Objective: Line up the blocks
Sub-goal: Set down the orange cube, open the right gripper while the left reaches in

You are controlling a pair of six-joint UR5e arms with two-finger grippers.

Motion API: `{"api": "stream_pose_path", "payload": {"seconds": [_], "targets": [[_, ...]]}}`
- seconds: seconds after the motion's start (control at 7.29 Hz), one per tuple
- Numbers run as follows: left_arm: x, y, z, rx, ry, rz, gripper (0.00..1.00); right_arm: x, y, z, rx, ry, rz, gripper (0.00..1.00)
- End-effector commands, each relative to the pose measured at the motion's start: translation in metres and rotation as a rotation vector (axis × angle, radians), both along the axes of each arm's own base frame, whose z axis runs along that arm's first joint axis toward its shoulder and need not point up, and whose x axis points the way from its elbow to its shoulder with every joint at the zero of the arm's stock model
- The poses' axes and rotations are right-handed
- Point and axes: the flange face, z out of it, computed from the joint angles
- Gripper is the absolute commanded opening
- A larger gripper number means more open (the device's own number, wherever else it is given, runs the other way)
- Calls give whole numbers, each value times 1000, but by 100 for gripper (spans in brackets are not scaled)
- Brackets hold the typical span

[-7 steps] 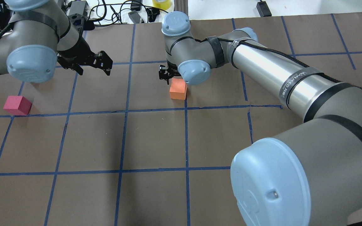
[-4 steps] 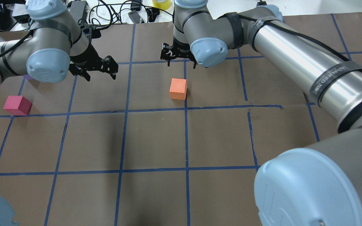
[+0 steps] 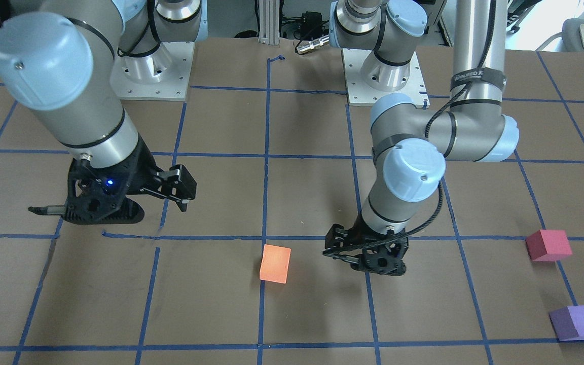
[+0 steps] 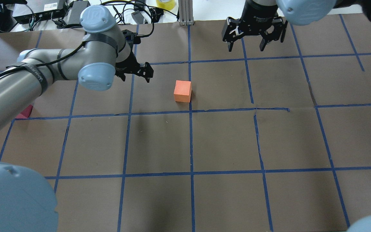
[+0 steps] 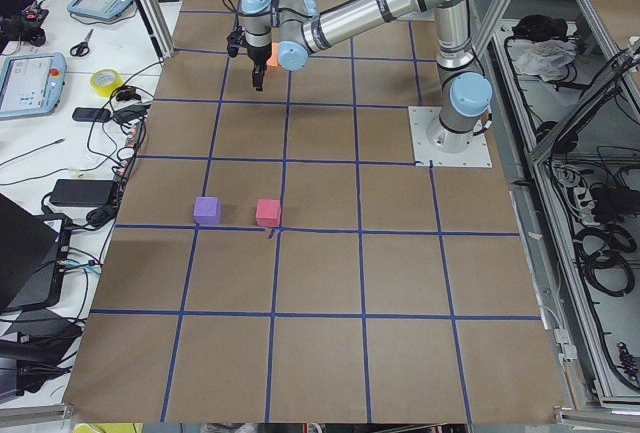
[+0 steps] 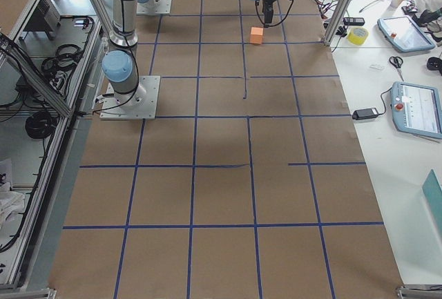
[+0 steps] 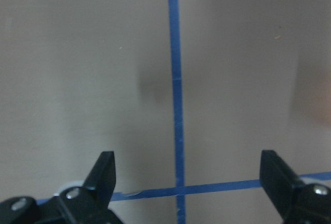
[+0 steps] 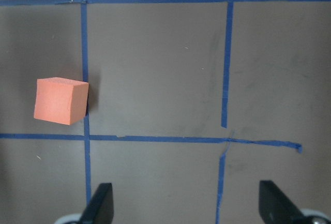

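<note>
Three blocks lie unaligned: crimson-pink foam cube [image 3: 549,245] and purple foam cube [image 3: 576,323] well left of the orange foam cube [image 4: 182,91]. The left gripper [image 4: 136,74], near its left, and right gripper [image 4: 246,48], off to its right, gape empty; a skewed pinch may twist soft foam, crooking the line.

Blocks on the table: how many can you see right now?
3. The orange block lies mid-table; the crimson-pink block and the purple block lie apart from each other toward the robot's left end. No others show, though the arms could hide some.
</note>
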Motion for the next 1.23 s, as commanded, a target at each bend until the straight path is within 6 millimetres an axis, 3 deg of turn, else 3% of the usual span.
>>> {"api": "stream_pose_path", "payload": {"seconds": [0.0,0.27,0.82,0.96,1.1], "targets": [[-94,11,-16,-10,20,13,100,-16,30,1,33,41,25,100],[-135,19,-46,-39,53,80,100,-17,45,21,-3,35,26,100],[-133,14,-94,3,-10,-23,100,-17,54,24,-18,22,25,100],[-131,8,-91,-24,-57,-19,90,-13,59,31,-34,14,26,100],[-131,3,-85,-37,-53,-14,39,-16,58,30,-30,19,28,100]]}}
